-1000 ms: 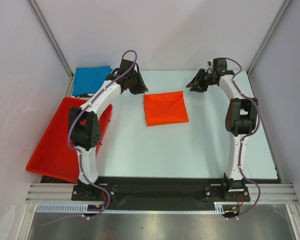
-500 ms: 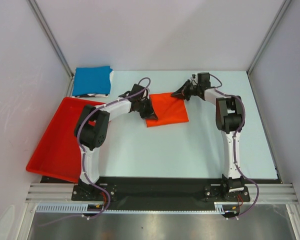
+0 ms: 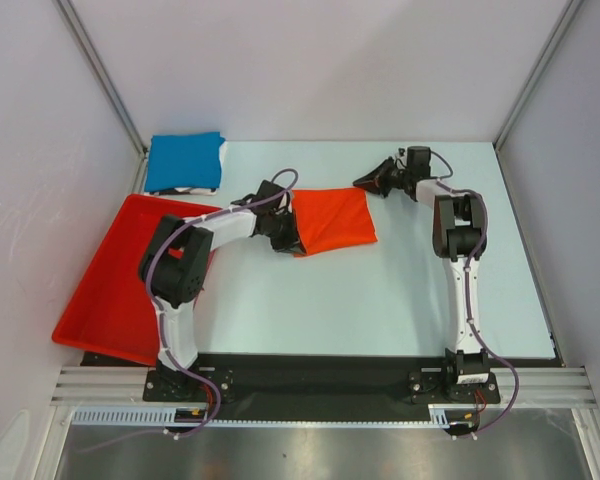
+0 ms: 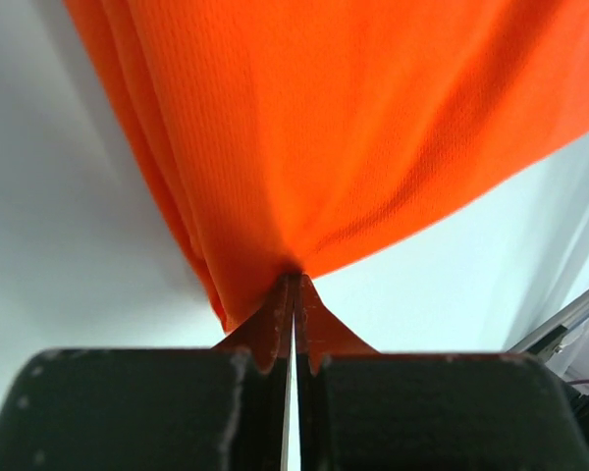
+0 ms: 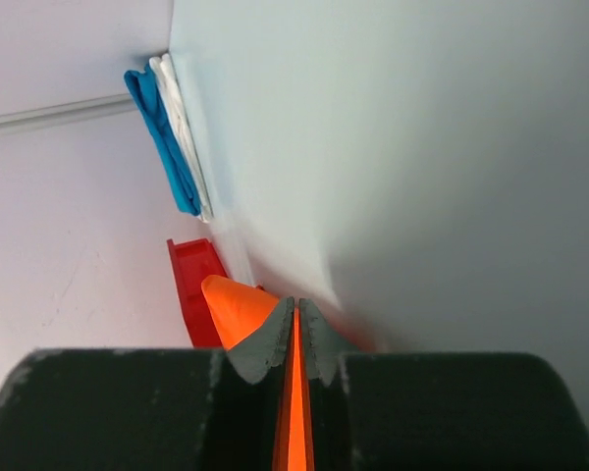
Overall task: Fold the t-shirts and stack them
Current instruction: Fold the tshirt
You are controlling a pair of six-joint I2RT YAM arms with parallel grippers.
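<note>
A folded orange t-shirt [image 3: 332,220] lies in the middle of the table, lifted at two corners. My left gripper [image 3: 291,240] is shut on its near left corner; the cloth [image 4: 353,128] hangs from the closed jaws in the left wrist view. My right gripper [image 3: 365,185] is shut on its far right corner, with orange cloth [image 5: 231,306] pinched between the jaws in the right wrist view. A folded blue t-shirt [image 3: 185,160] lies on a white one at the far left corner, and both show in the right wrist view [image 5: 167,137].
A red bin [image 3: 110,290] stands tilted off the table's left edge and also shows in the right wrist view [image 5: 191,294]. White walls and metal posts enclose the table on three sides.
Both arms came down onto the orange t-shirt and shut on its corners. The shirt's left side has lifted and shifted slightly.
</note>
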